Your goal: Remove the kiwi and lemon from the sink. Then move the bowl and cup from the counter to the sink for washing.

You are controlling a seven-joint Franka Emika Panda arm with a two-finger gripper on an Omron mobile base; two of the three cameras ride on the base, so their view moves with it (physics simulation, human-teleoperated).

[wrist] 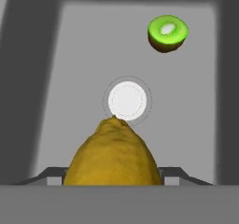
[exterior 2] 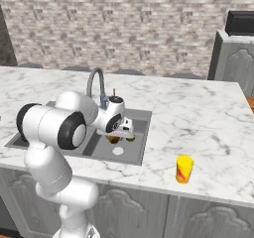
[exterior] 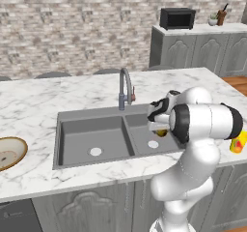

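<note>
Left base view: white arm reaches over the right basin of the dark grey double-basin sink (exterior: 91, 129), set in the white marble counter (exterior: 43, 105). Gripper (exterior: 161, 129) sits low over that basin with a bit of golden-yellow lemon (exterior: 162, 132) showing at its tips. Tan shallow bowl with brown rim (exterior: 8, 152) rests on the counter well left of the sink. Small yellow cup (exterior: 238, 143) stands on the counter right of the sink, partly behind the arm.

Right base view: gripper (exterior 2: 120, 135) hangs in the right basin near the curved steel faucet (exterior 2: 95, 83); lemon (exterior 2: 115, 139) under it. Cup (exterior 2: 184, 169) upright on the counter, well apart from the sink (exterior 2: 141, 133).

Hand view: jaws pinch the lemon (wrist: 113, 155) between them, above the round pale drain (wrist: 127, 100). Halved green kiwi (wrist: 167, 32) lies on the basin floor beyond the drain, apart from the lemon.
</note>
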